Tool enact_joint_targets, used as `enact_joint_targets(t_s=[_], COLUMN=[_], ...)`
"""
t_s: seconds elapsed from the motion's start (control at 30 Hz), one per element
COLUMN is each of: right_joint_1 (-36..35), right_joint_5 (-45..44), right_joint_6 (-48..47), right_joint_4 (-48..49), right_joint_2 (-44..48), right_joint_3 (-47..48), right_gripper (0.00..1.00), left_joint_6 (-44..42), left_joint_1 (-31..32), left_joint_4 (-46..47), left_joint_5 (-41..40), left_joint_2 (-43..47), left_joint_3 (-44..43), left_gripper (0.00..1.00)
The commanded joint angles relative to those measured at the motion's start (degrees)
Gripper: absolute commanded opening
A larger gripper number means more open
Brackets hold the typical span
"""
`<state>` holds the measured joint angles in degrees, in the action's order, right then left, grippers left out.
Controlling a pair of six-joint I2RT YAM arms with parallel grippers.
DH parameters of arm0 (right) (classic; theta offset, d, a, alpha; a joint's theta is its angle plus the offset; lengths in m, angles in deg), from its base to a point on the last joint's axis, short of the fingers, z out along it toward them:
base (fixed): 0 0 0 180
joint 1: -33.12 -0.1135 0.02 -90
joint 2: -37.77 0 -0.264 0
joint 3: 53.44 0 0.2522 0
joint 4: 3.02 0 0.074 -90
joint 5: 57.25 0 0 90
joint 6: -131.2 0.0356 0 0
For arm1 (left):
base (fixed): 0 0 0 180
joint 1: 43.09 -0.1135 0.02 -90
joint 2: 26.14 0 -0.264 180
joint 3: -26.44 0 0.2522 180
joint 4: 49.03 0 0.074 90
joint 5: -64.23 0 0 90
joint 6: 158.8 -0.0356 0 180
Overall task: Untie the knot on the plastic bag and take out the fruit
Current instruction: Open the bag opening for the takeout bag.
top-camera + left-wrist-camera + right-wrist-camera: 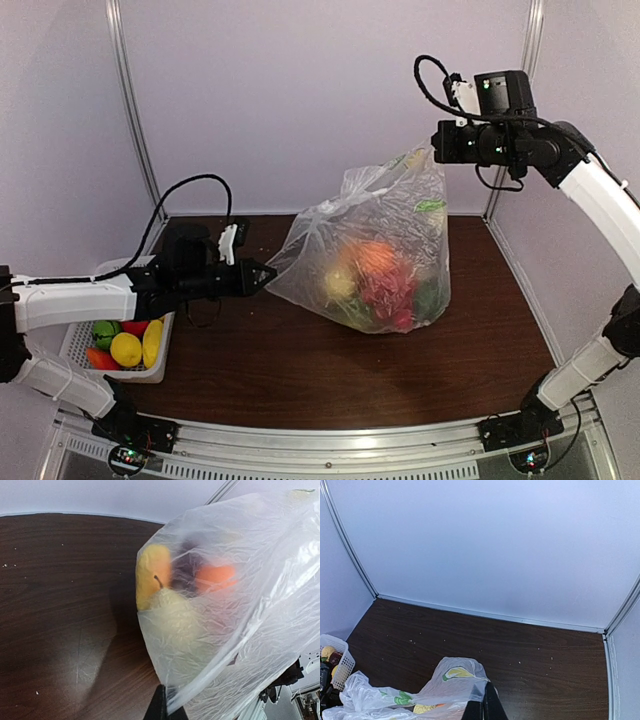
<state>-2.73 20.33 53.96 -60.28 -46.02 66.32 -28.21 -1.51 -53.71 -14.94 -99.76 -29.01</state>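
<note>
The plastic bag (375, 250) hangs in the air over the table's middle, pulled up into a peak. Fruit (375, 280) shows through it: yellow, orange, red and green pieces. My right gripper (437, 150) is high above the table, shut on the bag's top edge (470, 687). My left gripper (270, 276) is low at the bag's left side, shut on a fold of its plastic (172, 700). The left wrist view shows a yellow fruit (152, 575), an orange one (215, 577) and a pale one (175, 617) behind the film. No knot shows in any view.
A white slotted basket (75, 345) sits at the near left under my left arm, holding a lemon (126, 349), green and red fruit. The same basket (340, 662) shows in the right wrist view. White walls close in the back and sides.
</note>
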Motion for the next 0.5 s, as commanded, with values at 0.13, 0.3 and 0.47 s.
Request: enact_joint_targets(t_s=[0.13, 0.3, 0.47], right_joint_1=[1.9, 1.0, -2.0], right_joint_5=[3.96, 16.76, 18.99], right_joint_6=[-3.17, -3.59, -4.76], right_joint_4=[8.28, 14.18, 15.99], right_joint_2=[-0.32, -2.91, -5.65], right_joint_3=[-2.15, -10.44, -14.27], right_gripper=[0.0, 0.0, 0.0], left_joint_6=[-1.53, -4.38, -6.41], left_joint_1=[1.86, 5.8, 7.3], left_joint_4=[7.8, 9.06, 7.36], left_joint_5=[-1.85, -2.15, -3.23], left_joint_2=[-3.31, -7.89, -7.65], left_joint_3=[6.15, 5.8, 6.1], left_gripper=[0.0, 0.02, 0.24])
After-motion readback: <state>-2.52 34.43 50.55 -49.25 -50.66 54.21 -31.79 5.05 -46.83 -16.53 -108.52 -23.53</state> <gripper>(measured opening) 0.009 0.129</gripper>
